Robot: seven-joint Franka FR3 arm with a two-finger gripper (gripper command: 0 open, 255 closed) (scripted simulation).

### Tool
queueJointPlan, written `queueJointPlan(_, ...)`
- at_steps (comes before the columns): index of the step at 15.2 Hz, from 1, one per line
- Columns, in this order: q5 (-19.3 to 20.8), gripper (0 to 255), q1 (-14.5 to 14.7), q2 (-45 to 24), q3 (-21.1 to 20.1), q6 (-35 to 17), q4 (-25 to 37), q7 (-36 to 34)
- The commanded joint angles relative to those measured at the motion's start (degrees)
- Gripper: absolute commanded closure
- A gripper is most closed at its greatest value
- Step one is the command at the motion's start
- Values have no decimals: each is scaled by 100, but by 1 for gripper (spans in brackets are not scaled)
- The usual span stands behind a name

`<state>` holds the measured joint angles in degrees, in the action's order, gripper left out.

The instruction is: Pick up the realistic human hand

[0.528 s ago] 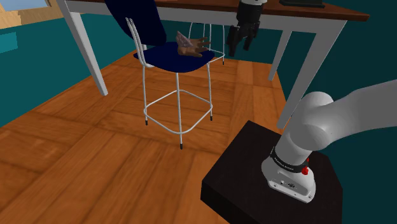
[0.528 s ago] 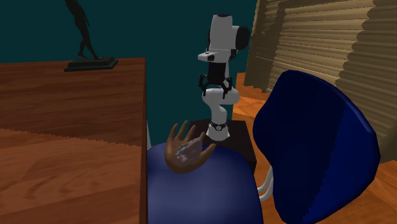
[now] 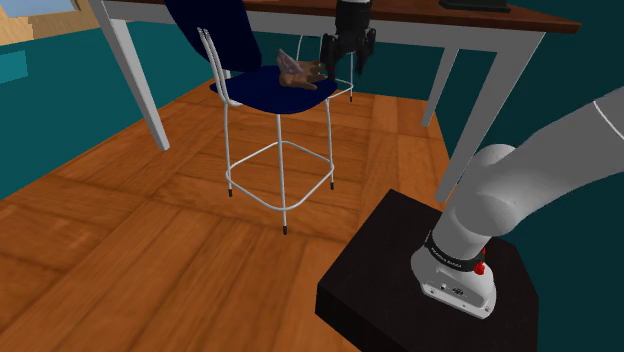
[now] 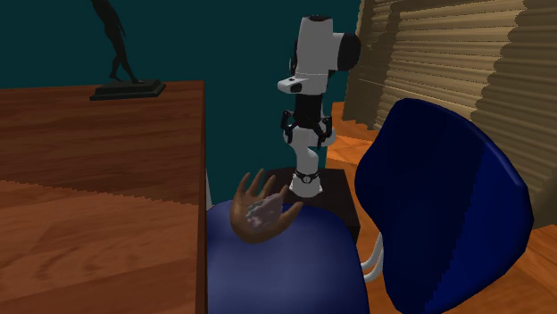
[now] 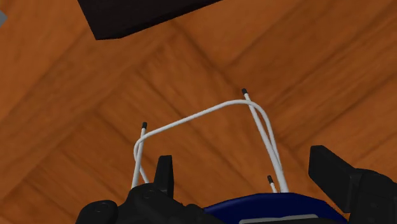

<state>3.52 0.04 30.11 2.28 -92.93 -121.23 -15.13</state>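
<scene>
I see the brown human hand (image 3: 300,72) lying with its fingers spread on the blue seat of the white-legged chair (image 3: 268,92), which stands on the wooden floor (image 3: 150,230) beside the table (image 3: 500,35). My gripper (image 3: 348,65) hangs with its two black fingers set well apart and nothing between them, just beside the hand on the shoulder view's right. Through the wrist view I look past them at the seat's edge, the wire legs and the black stand (image 5: 140,13).
</scene>
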Motion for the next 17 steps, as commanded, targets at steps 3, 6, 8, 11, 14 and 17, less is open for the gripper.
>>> queueJointPlan(3,-123,0,-69,-1102,-54,88,965,-479)
queueJointPlan(6,-208,0,-110,-1924,-59,239,1778,-811)
queueJointPlan(8,-267,0,-136,-2483,-45,383,2377,-1019)
queueJointPlan(11,-366,0,-181,-3355,-4,675,3386,-1312)
queueJointPlan(14,-489,0,-241,-4305,58,1082,4591,-1586)
queueJointPlan(17,-606,0,-317,-5152,106,1523,5762,-1793)
